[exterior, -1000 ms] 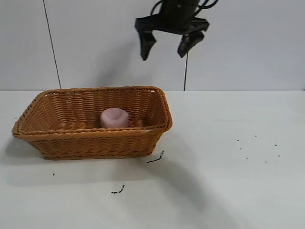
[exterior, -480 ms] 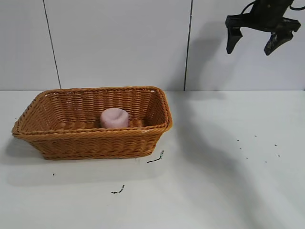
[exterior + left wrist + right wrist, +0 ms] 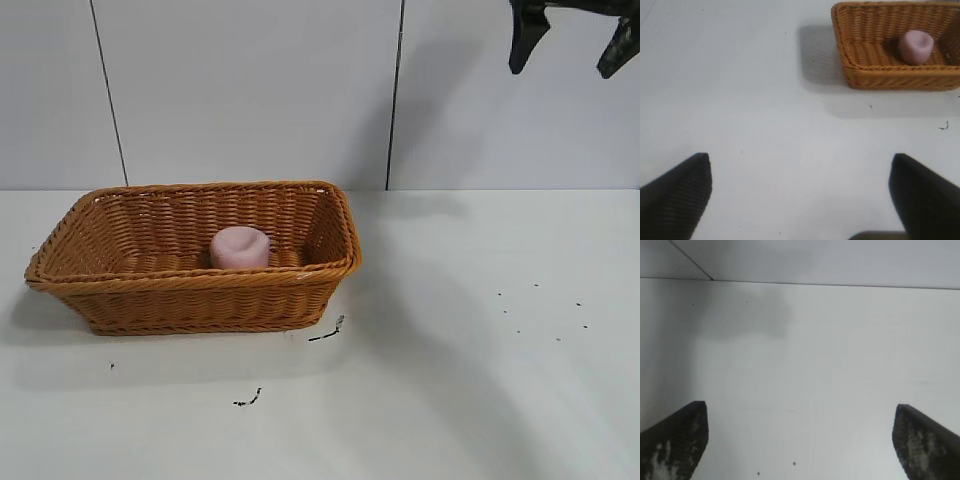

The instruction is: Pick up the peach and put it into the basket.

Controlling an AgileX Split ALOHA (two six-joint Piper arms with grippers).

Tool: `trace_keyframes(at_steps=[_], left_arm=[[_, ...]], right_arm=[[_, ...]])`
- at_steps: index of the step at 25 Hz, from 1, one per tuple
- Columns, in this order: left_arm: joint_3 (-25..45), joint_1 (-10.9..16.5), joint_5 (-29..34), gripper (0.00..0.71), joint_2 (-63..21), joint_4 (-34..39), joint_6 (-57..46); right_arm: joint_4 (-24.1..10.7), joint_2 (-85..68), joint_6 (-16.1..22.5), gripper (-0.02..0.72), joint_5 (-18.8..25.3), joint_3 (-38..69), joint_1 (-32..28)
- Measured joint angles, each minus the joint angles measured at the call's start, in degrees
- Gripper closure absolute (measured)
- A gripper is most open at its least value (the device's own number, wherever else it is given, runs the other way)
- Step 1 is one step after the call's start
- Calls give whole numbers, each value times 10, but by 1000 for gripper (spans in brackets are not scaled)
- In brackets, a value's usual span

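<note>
Fingers spread wide and empty on right gripper [image 3: 572, 42] at upper right of frame, left gripper [image 3: 800, 192] likewise agape, peach [image 3: 240, 247] inside basket [image 3: 200, 300] at left.

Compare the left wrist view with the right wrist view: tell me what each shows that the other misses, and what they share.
Only the left wrist view shows the basket with the peach lying inside it, plus a small dark mark on the table near it. Only the right wrist view shows the wall behind the table, a broad shadow on the tabletop, and a few dark specks. Both show bare white tabletop and their own gripper, left gripper and right gripper, with jaws spread wide and holding nothing.
</note>
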Motion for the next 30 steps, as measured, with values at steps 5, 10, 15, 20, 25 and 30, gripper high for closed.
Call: trace_keyframes(at_steps=[5, 10, 15, 20, 25, 30], left_arm=[[0, 0, 0, 17, 0, 0, 0], [0, 0, 0, 17, 0, 0, 0], [0, 0, 0, 17, 0, 0, 0], [0, 0, 0, 17, 0, 0, 0], [0, 0, 0, 17, 0, 0, 0], [0, 0, 0, 17, 0, 0, 0]], right_arm=[[0, -202, 0, 8, 1, 205, 0], [0, -411, 0, 8, 1, 395, 0], [1, -616, 0, 8, -33, 547, 0], [5, -793, 0, 8, -55, 639, 0], [7, -899, 0, 8, -83, 657, 0], [10, -936, 0, 8, -95, 666, 0]])
